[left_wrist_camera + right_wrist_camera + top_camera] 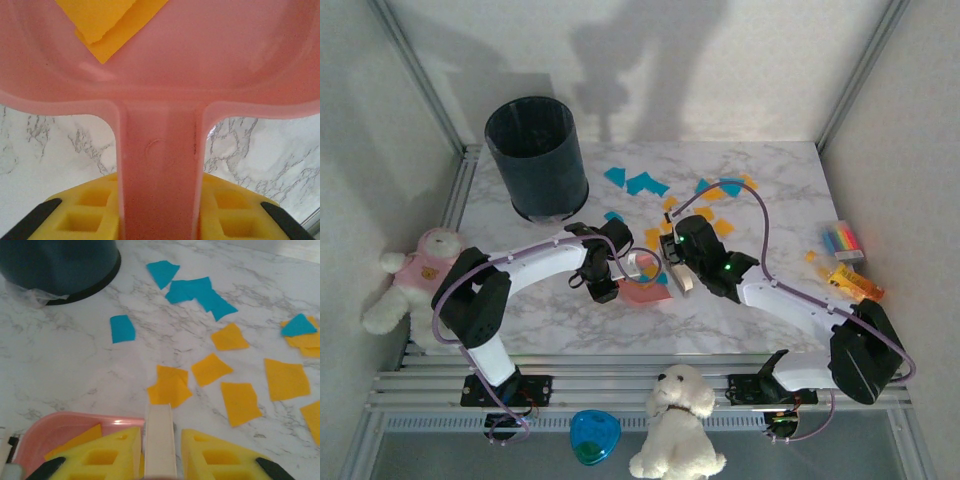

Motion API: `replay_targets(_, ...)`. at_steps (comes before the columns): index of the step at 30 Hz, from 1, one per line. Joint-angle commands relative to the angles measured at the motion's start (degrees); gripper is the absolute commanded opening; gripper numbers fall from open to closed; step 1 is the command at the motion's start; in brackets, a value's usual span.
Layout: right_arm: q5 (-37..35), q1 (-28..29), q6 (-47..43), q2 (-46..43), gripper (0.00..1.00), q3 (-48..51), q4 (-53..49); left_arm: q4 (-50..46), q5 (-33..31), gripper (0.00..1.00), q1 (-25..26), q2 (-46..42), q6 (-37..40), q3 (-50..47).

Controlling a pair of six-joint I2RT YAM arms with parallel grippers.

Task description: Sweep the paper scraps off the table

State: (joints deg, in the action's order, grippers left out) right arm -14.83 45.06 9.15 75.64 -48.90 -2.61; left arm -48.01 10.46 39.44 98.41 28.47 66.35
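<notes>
My left gripper [160, 222] is shut on the handle of a pink dustpan [160, 75], which lies low over the marble table [45, 165]. Two orange-yellow paper scraps [107, 25] lie in the pan. In the top view the left gripper [605, 278] and dustpan [642, 291] sit mid-table. My right gripper [160, 462] is shut on a cream-white bar [160, 435], just right of the dustpan [55, 427]. Orange paper scraps [170, 385] and teal ones [122, 328] lie scattered ahead of the bar. The right gripper [678, 272] stands beside the pan.
A dark round bin [537, 157] stands at the back left. A striped block [842, 240] and an orange-yellow toy [850, 281] lie at the right edge. A teddy [415, 278] sits at the left rail, a white plush dog [675, 420] on the near frame.
</notes>
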Motion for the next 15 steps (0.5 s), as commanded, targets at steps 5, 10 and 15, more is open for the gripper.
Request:
replay_targets(5,6.55,0.56,-0.36,0.62,0.0,-2.4,-0.46,-0.69,-2.28,0.0,-0.31,0.37,-1.55,1.07)
replay_targets(10,6.73,0.56,-0.18,-0.64,0.0,-2.19,0.43,-0.57,-2.79,0.0,-0.68,0.31,-1.77,1.15)
replay_targets(15,2.14,0.51,0.08,-1.71,0.0,-1.81,1.37,-0.59,-3.15,0.0,-1.29,0.12,-2.19,0.97)
